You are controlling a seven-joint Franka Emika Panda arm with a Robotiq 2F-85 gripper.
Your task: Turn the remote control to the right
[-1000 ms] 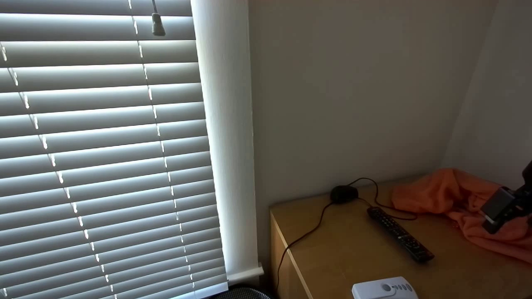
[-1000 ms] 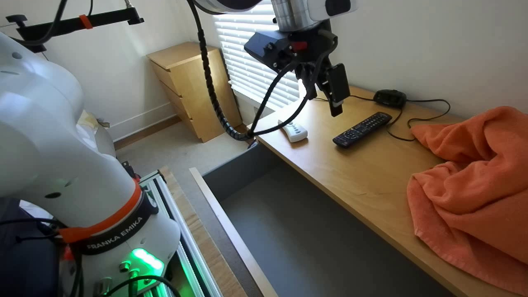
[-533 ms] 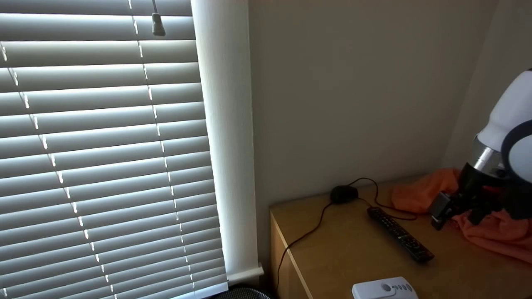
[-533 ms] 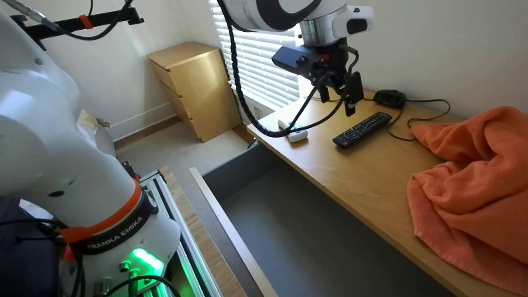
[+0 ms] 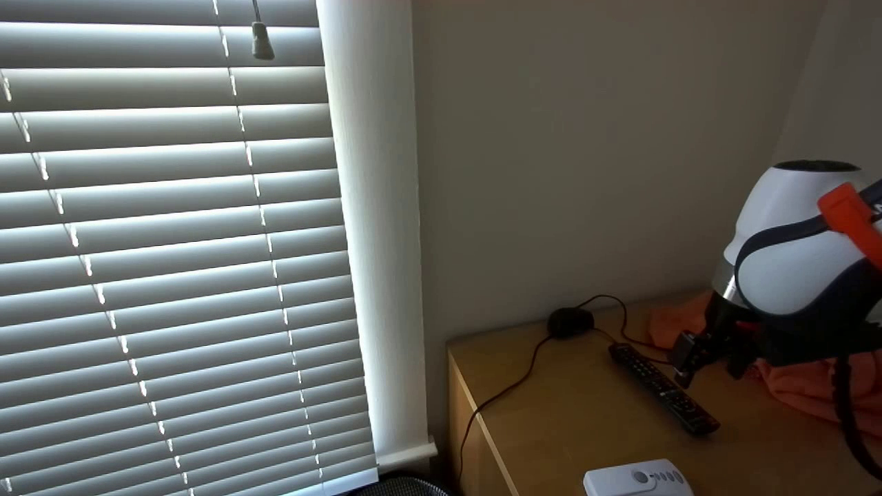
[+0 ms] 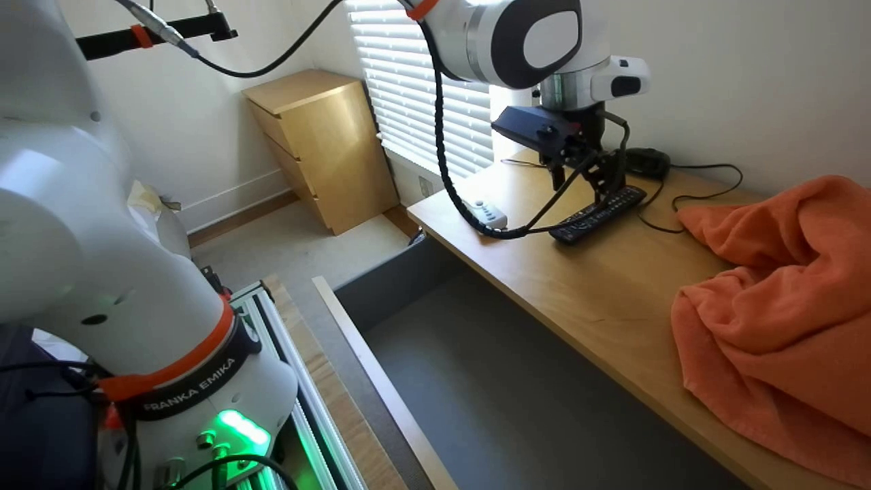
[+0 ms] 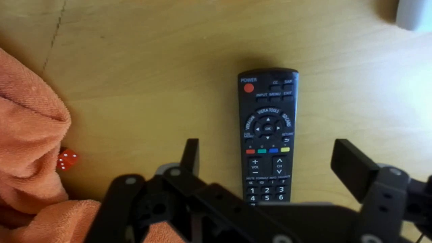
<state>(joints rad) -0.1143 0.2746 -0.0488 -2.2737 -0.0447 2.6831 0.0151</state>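
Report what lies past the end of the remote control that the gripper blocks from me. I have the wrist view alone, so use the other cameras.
Observer: Both exterior views show a black puck lying past that end of the remote control, close to the wall.
Operator: Now describe the top of the white object; I only get a bit of it, in my upper right corner.
Observer: In an exterior view its top carries a round button and a row of smaller ones beside it.
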